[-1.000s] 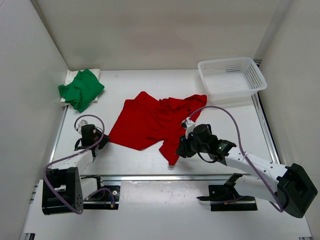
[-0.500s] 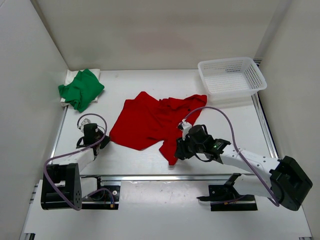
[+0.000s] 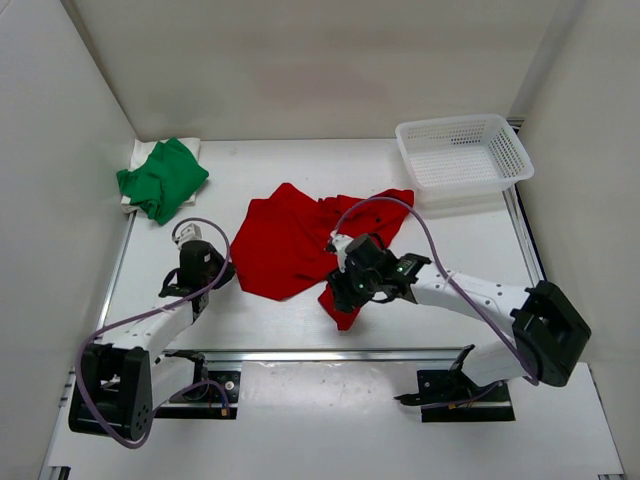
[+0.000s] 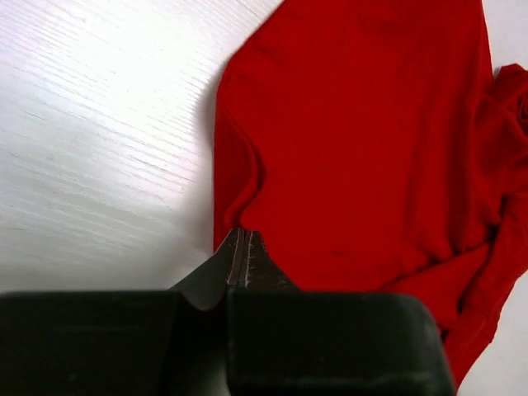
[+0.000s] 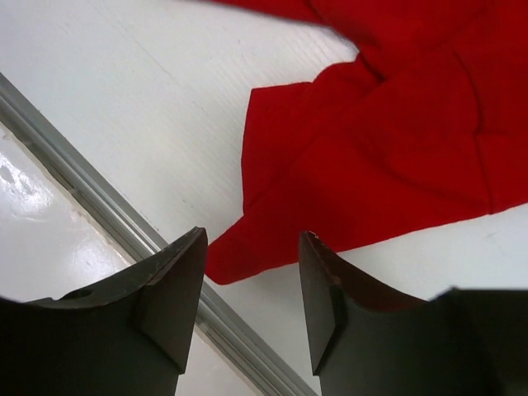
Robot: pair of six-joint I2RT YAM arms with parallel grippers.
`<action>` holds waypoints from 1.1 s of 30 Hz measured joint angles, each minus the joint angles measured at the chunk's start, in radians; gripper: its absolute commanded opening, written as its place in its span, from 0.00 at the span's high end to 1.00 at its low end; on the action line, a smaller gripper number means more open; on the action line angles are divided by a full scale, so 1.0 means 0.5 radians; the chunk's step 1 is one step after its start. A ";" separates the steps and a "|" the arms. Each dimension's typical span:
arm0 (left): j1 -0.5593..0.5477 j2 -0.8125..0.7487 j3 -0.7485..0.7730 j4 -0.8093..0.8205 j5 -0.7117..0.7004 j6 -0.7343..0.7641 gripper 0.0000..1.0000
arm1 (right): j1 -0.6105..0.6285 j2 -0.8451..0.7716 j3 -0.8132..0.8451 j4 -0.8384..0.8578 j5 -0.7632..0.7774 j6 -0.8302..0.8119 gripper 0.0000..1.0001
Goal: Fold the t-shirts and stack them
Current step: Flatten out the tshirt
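The red t-shirt (image 3: 300, 240) lies crumpled at the table's middle. My left gripper (image 3: 222, 274) is at its left edge, shut on that edge. In the left wrist view the cloth (image 4: 363, 148) puckers where the closed tips (image 4: 239, 233) meet it. My right gripper (image 3: 345, 288) hovers open over the shirt's near corner (image 5: 247, 260), which shows between the two fingers (image 5: 177, 280). The green t-shirt (image 3: 162, 178) sits bunched at the far left on top of the cream-white t-shirt (image 3: 190, 146), which is mostly hidden under it.
A white mesh basket (image 3: 462, 150) stands at the far right corner. A metal rail (image 3: 300, 352) runs along the table's near edge, close below the right gripper (image 5: 124, 235). White walls close in on the left, back and right.
The left gripper moved right to the red shirt's edge and shut there. The right arm swung left over the shirt's near corner and its jaws opened wider.
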 measured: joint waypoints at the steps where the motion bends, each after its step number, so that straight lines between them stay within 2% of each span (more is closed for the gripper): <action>1: -0.010 0.001 0.000 0.000 0.002 0.001 1.00 | 0.011 0.040 0.068 -0.064 0.016 -0.039 0.53; 6: -0.021 0.019 -0.008 0.034 0.057 -0.002 1.00 | 0.042 0.214 0.318 -0.365 0.010 -0.235 0.53; 11: -0.021 0.050 -0.014 0.062 0.108 -0.002 1.00 | 0.044 0.376 0.522 -0.580 -0.167 -0.405 0.53; 19: -0.002 0.030 -0.014 0.076 0.174 -0.005 1.00 | 0.085 0.529 0.636 -0.779 -0.406 -0.608 0.53; 33: 0.032 0.026 -0.020 0.120 0.204 -0.016 1.00 | 0.147 0.736 0.731 -0.903 -0.311 -0.641 0.53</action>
